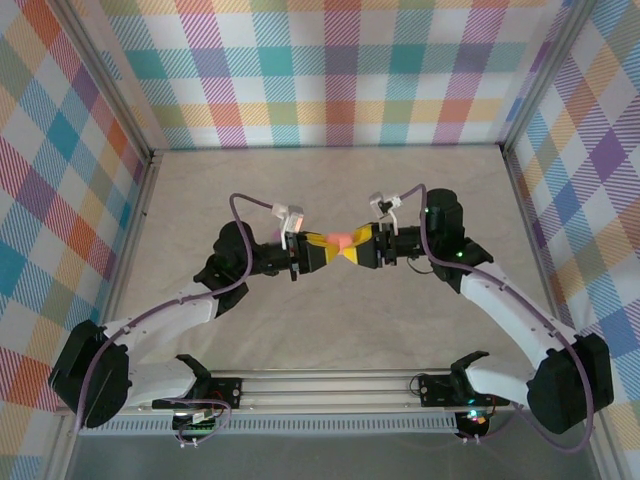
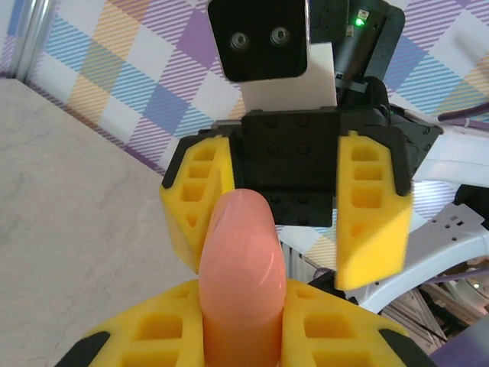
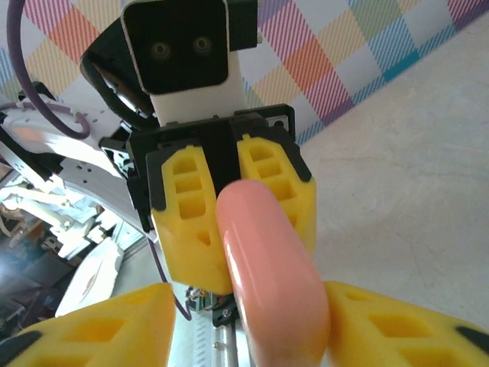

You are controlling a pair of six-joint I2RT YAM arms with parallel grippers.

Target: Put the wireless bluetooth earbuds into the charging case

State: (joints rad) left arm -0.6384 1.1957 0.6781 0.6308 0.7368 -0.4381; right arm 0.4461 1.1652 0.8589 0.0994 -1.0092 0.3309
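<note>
- Pinches salmon-pink, rounded, glossy plastic charging case [image 1: 341, 241] in pressed-together left gripper [image 1: 322, 244], aloft above middle of beige table [image 1: 330, 180].
- Has right gripper [image 1: 360, 248] spread around case's free end, no grip.
- Likely step: opening the lid with 2 grippers; next calls for closing right gripper squarely, then gentle pull.

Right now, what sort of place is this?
Probably a lab test cell: plaid walls enclose a beige tabletop, two arms sit on an aluminium rail, and the left gripper clamps a salmon-orange case.

We get bright, even light; soft glare streaks the salmon case [image 2: 241, 283], and the yellow fingers [image 2: 367, 348] at the frame's bottom blur.
</note>
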